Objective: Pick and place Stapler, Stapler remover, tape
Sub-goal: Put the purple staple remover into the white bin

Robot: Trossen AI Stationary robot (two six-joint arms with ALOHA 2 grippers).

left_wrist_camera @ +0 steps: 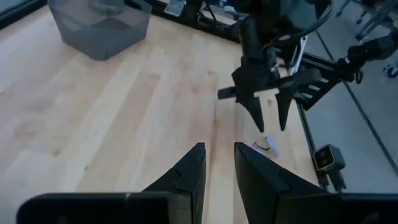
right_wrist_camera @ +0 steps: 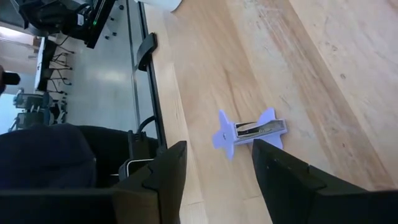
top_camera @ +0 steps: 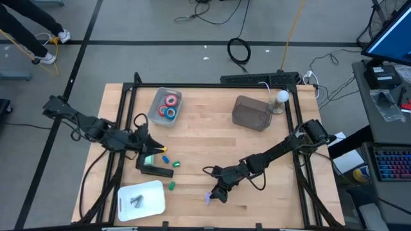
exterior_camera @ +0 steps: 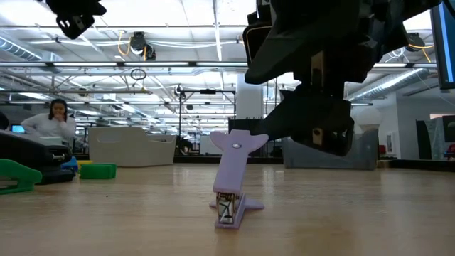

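You are looking down on a pale wooden table (top_camera: 212, 141) with a dark arm at each side. Take the lilac staple remover (top_camera: 209, 198) as your landmark: it sits alone on bare wood near the table's front edge, with its winged tail pointing up and its metal jaws down on the table in the low view (exterior_camera: 232, 178).

The right gripper (top_camera: 220, 193) hangs just above and beside the staple remover. Its fingers are spread apart, one to each side of the remover, and they hold nothing (right_wrist_camera: 211, 163). From the left wrist you see those two dark fingers (left_wrist_camera: 254, 104) pointing down at the small lilac shape (left_wrist_camera: 268, 145).

To the left of the staple remover, across open wood, lies the black stapler (top_camera: 156, 170), flat on the table. The left gripper (top_camera: 146, 153) sits just beyond the stapler's far side; its fingers show a narrow gap with nothing between them (left_wrist_camera: 217, 174).

Small yellow, blue and green bits (top_camera: 171, 163) lie between the stapler and the staple remover. A white tray (top_camera: 141, 198) lies at the front edge, left of the remover.

Far behind and left of the remover, a clear bin (top_camera: 165, 106) holds red and blue tape rolls (top_camera: 171, 106). A second, smoky clear bin (top_camera: 252, 113) stands behind the remover, towards the back.

In the low view a person (exterior_camera: 50, 121) sits far behind the table.
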